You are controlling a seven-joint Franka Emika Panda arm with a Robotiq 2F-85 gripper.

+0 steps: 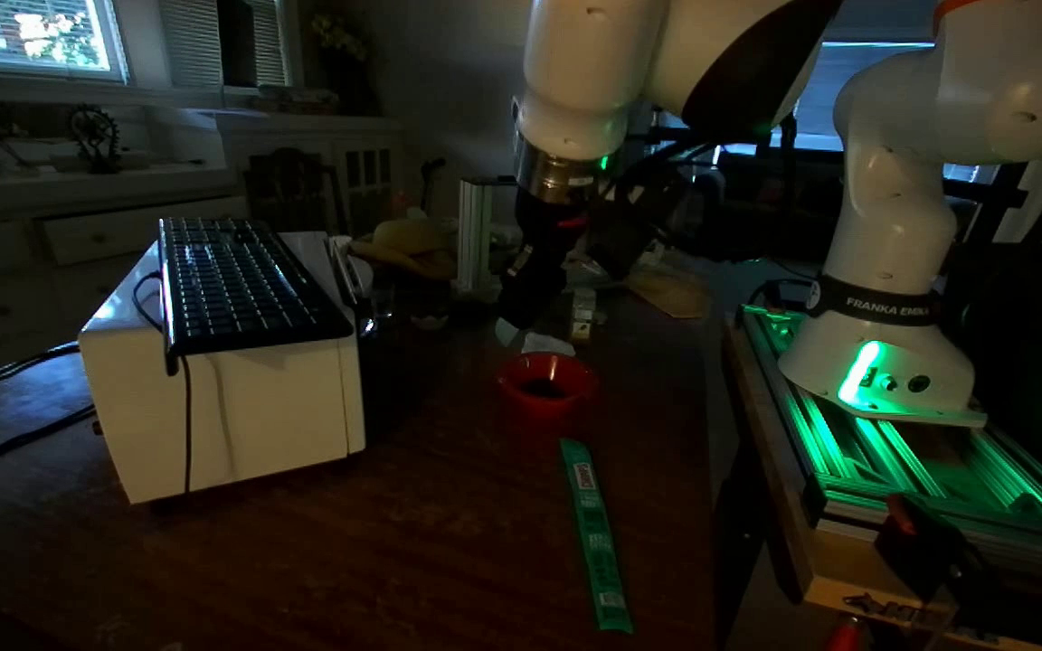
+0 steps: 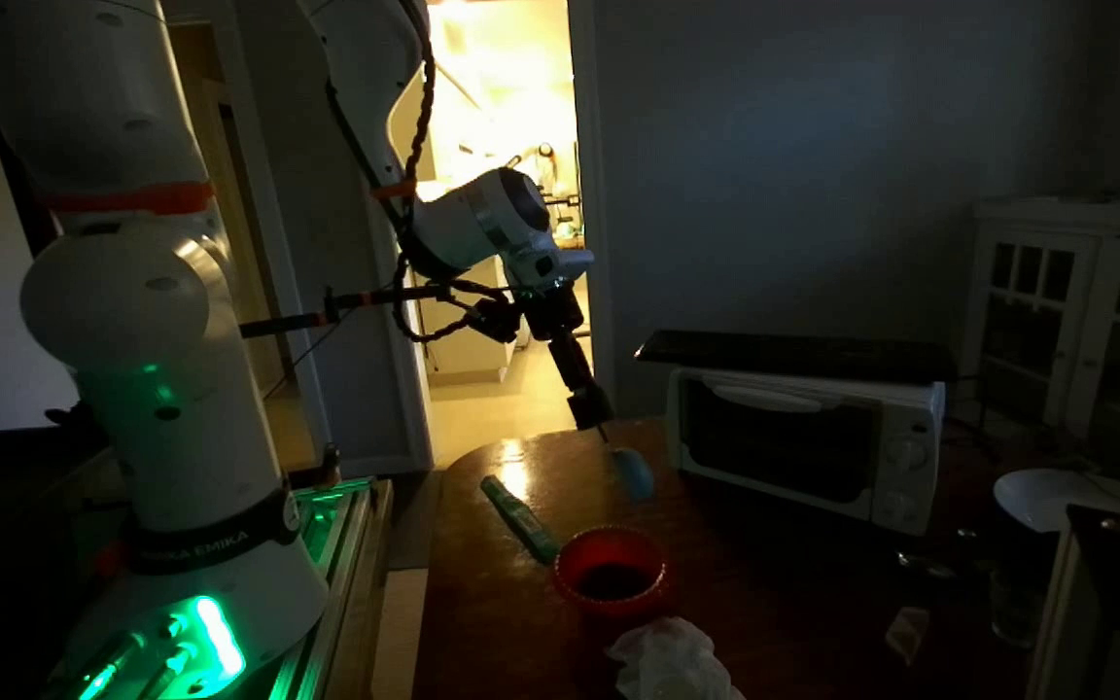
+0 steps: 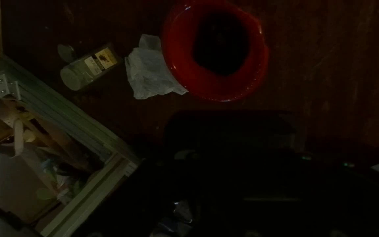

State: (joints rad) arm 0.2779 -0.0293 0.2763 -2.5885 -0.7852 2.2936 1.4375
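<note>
Weak light falls on the brown wooden worktop point(image 1: 431, 551). Over it, the black jaws appear closed on a pale blue utensil point(image 2: 634, 474) with flat, rounded head, but how tightly, I cannot tell. In both exterior views this utensil hangs higher than the round red bowl point(image 1: 544, 416). Beside the bowl lie a long narrow green packet point(image 1: 595, 533) and a crumpled whitish sheet point(image 3: 150, 70). At left in an exterior view stands a white toaster oven point(image 1: 286, 407).
</note>
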